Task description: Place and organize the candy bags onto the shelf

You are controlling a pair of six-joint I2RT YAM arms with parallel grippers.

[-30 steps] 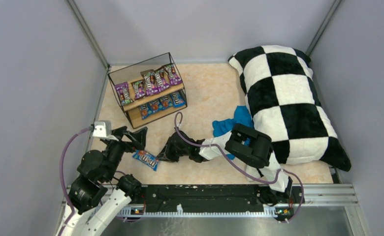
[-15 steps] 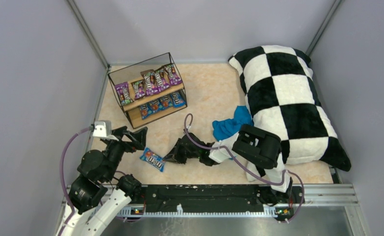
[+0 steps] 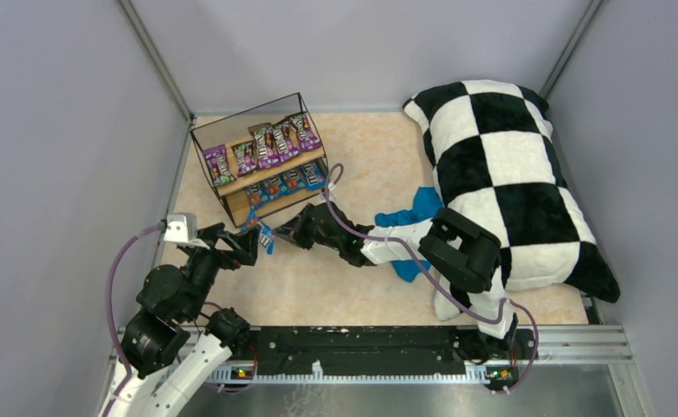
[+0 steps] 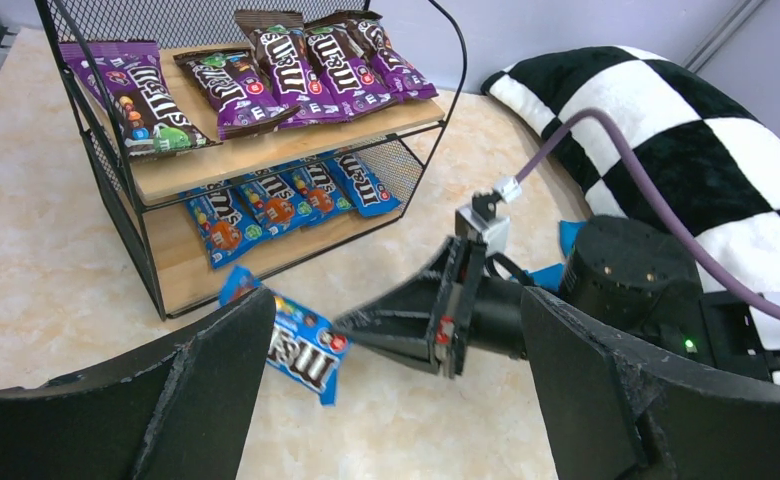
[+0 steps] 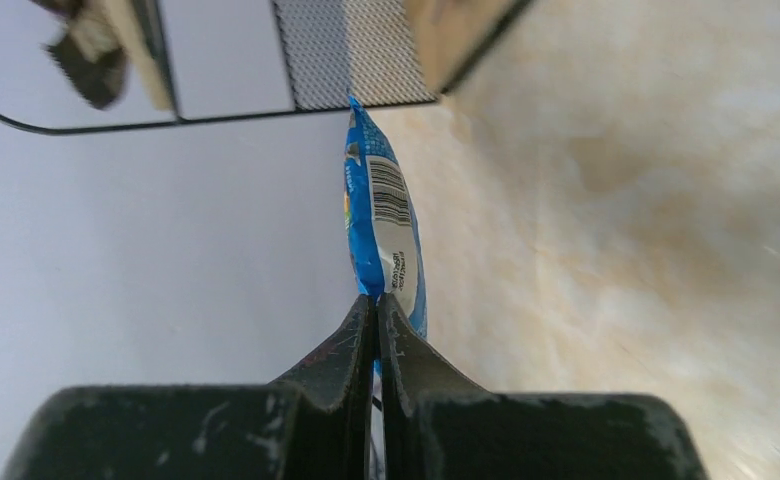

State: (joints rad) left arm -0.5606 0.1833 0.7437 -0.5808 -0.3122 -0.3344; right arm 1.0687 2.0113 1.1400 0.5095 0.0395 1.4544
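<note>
Candy bag (image 4: 301, 350), glossy blue rectangle

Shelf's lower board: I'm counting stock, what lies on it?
Four blue candy bags lie side by side on the lower board, with one end bare. The rear is covered by the upper board, so anything there is unseen.

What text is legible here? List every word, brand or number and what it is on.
"m&m's": purple candy bags on the shelf's top board.
"m&m's": blue candy bags on its lower board.
"m&m's", partly hidden: blue bag in the right pincer.
Barcode and small print on that bag: too small to read.
</note>
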